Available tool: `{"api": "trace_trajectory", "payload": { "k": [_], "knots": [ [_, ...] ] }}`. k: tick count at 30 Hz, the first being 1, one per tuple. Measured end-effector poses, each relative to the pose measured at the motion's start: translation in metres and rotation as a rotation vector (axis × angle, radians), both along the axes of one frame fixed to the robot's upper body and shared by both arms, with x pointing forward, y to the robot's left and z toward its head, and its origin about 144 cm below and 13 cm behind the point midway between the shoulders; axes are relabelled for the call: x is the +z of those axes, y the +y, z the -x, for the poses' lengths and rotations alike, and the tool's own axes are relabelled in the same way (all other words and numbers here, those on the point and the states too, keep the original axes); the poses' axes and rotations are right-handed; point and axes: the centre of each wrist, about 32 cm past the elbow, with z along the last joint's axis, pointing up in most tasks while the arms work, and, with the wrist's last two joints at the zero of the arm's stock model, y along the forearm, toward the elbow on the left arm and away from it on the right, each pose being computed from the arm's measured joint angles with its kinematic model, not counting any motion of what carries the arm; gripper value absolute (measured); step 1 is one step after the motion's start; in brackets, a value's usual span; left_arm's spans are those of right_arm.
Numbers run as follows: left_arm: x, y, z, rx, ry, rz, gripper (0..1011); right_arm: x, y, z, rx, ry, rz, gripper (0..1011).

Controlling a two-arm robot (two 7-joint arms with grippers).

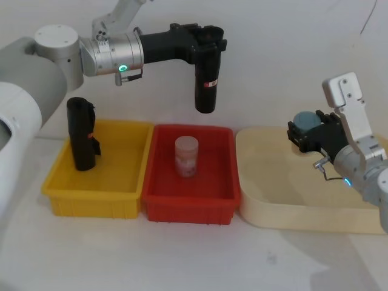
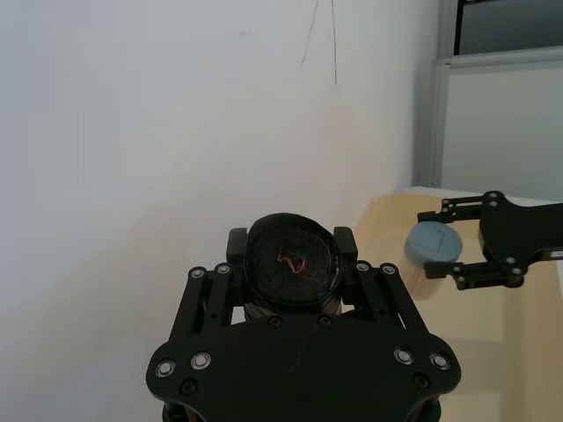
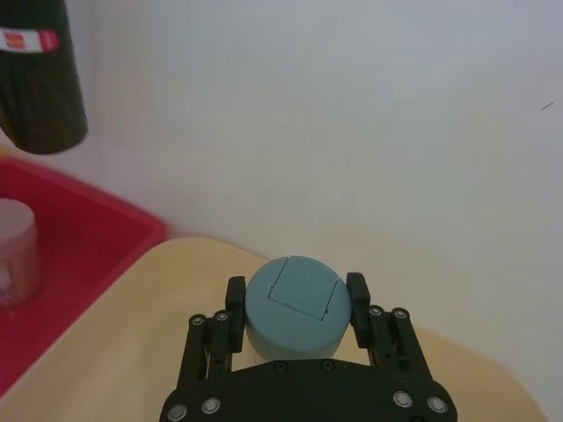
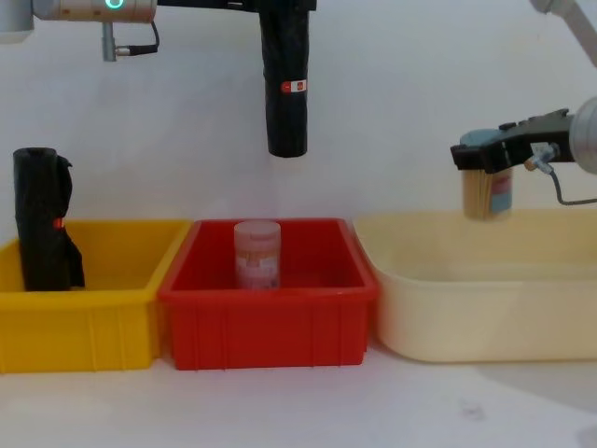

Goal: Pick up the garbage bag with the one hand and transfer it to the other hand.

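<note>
The garbage bag (image 1: 205, 85), a smooth black roll with a small red-and-white label, hangs upright in the air above the red bin (image 1: 159, 200). My left gripper (image 1: 209, 37), the one with the green light ring, is shut on the roll's top end (image 2: 292, 264). In the chest view the garbage bag (image 4: 284, 84) ends well above the bin. At the right, over the cream basin (image 1: 291, 212), my right gripper (image 1: 305, 134) with the blue light ring is shut on a blue-lidded container (image 3: 295, 303). A wide gap separates the two grippers.
A yellow bin (image 1: 121, 203) at the left holds a lumpier black roll (image 1: 82, 133) standing upright. A pinkish jar (image 1: 186, 156) stands in the red bin. The three containers sit side by side on the white table, with a white wall behind.
</note>
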Motion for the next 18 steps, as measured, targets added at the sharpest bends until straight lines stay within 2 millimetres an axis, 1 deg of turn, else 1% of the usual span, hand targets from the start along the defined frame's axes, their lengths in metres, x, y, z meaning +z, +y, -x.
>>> {"api": "trace_trajectory", "payload": {
  "k": [6,8,9,11,13,14,15,17,18],
  "knots": [
    [0.0,0.0,0.0,-0.001,-0.001,-0.001,553,-0.003,-0.002,-0.006,-0.012,0.016,0.023,690],
    [0.0,0.0,0.0,-0.001,-0.001,-0.002,553,-0.004,-0.002,-0.009,-0.016,0.02,0.031,761],
    [0.0,0.0,0.0,-0.001,-0.001,-0.002,553,-0.005,-0.003,-0.01,-0.018,0.024,0.035,770],
    [0.0,0.0,0.0,-0.002,-0.001,-0.002,553,-0.006,-0.003,-0.011,-0.021,0.027,0.04,868],
    [0.0,0.0,0.0,-0.002,-0.001,-0.002,553,-0.006,-0.003,-0.012,-0.023,0.029,0.043,886],
    [0.001,0.0,0.0,-0.002,-0.001,-0.002,553,-0.006,-0.003,-0.012,-0.023,0.029,0.044,933],
    [0.001,0.0,0.0,-0.002,-0.001,-0.002,553,-0.006,-0.004,-0.013,-0.024,0.031,0.047,943],
    [0.001,0.0,0.0,-0.002,-0.001,-0.002,553,-0.007,-0.004,-0.014,-0.026,0.033,0.05,1001],
    [0.001,0.0,0.0,-0.002,-0.001,-0.002,553,-0.007,-0.004,-0.014,-0.026,0.033,0.05,1001]
  ]
}}
